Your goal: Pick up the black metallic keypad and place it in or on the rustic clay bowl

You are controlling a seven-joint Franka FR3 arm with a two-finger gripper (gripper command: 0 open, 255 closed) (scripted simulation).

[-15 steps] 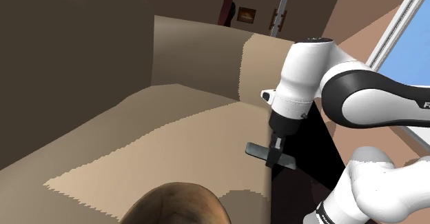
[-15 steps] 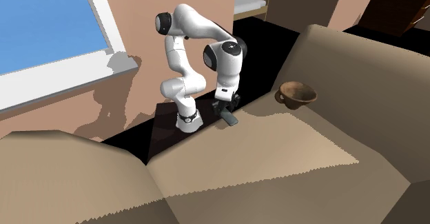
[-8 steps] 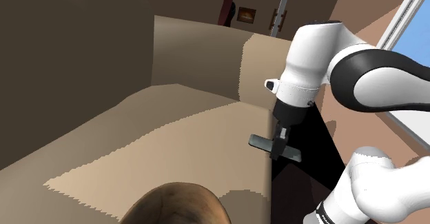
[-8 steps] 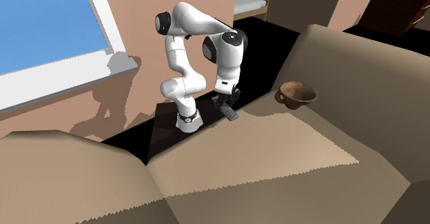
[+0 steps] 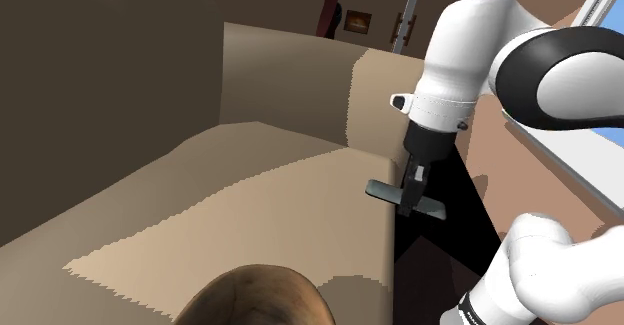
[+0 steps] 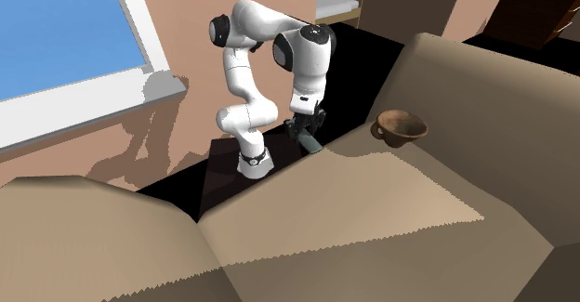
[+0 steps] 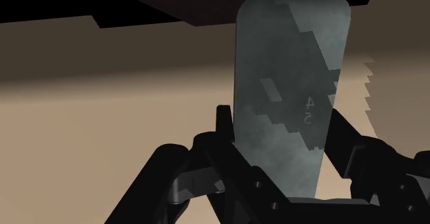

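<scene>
The keypad [image 7: 289, 85] is a flat dark grey slab with rounded corners and faint markings. My gripper [image 7: 282, 129] is shut on it, one black finger on each long side. In the shoulder view the gripper [image 5: 405, 199] holds the keypad [image 5: 432, 209] nearly level, a little above the edge of the tan sofa seat [image 5: 250, 203]. The brown clay bowl [image 5: 262, 295] sits at the bottom edge, nearer the camera. In the second exterior view the bowl [image 6: 400, 125] rests on the sofa's seat, to the right of the gripper [image 6: 307, 135] and the keypad [image 6: 310, 143].
The sofa's tall backrest [image 5: 110, 93] rises along the shoulder view's left. A black area [image 6: 223, 175] lies between the sofa edge and the arm's stand. A window [image 6: 65, 40] and a pinkish wall stand behind the arm.
The gripper has risen with the keypad clasped in it, lifting it higher above the seat edge and slightly toward the shoulder view's right. The bowl has stayed put.
</scene>
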